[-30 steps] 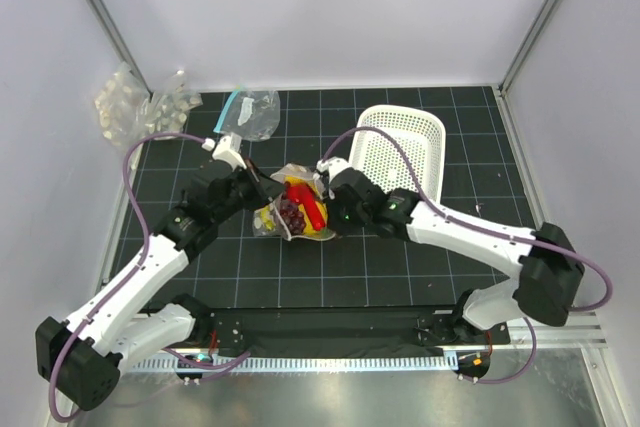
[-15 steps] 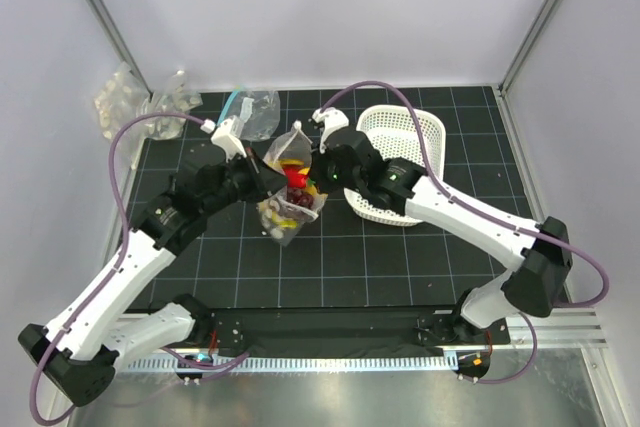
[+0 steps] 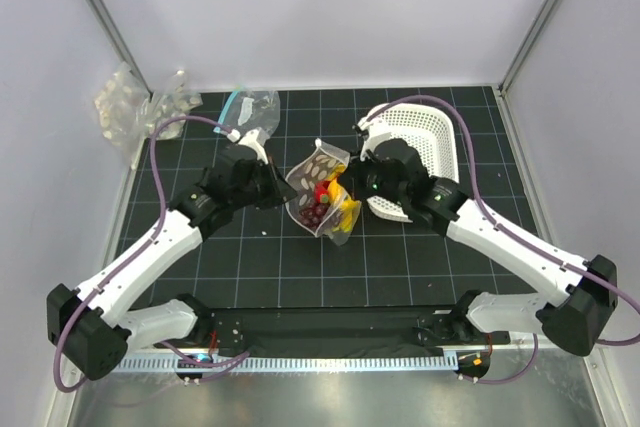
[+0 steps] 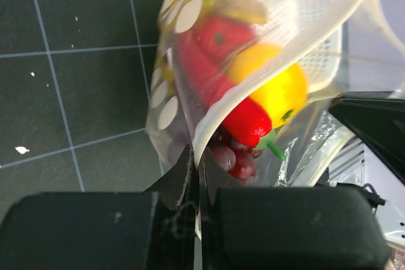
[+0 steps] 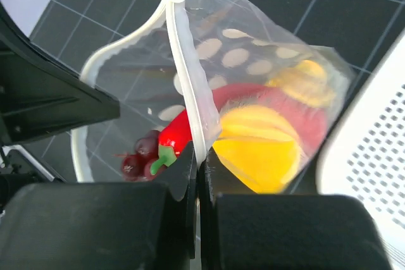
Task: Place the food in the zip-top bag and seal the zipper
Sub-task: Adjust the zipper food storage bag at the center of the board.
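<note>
The clear zip-top bag (image 3: 318,195) hangs lifted between my two grippers above the dark mat. My left gripper (image 3: 283,195) is shut on its pale rim (image 4: 218,115) at the left side. My right gripper (image 3: 352,183) is shut on the pale zipper strip (image 5: 185,77) at the right side. The food sits inside the bag: a red chili (image 5: 180,132), purple grapes (image 5: 140,156), a yellow round fruit (image 5: 259,147), a red fruit (image 4: 212,42) and a banana (image 4: 243,9). The bag's mouth gapes between my grippers.
A white basket (image 3: 415,152) lies tipped right behind my right gripper. Another clear bag with a teal strip (image 3: 250,112) lies at the back left. Bumpy clear packs (image 3: 130,107) lie against the left wall.
Both grippers have carried the bag a little to the right, and the right one has risen. The white basket has been pushed and tilted to the right.
</note>
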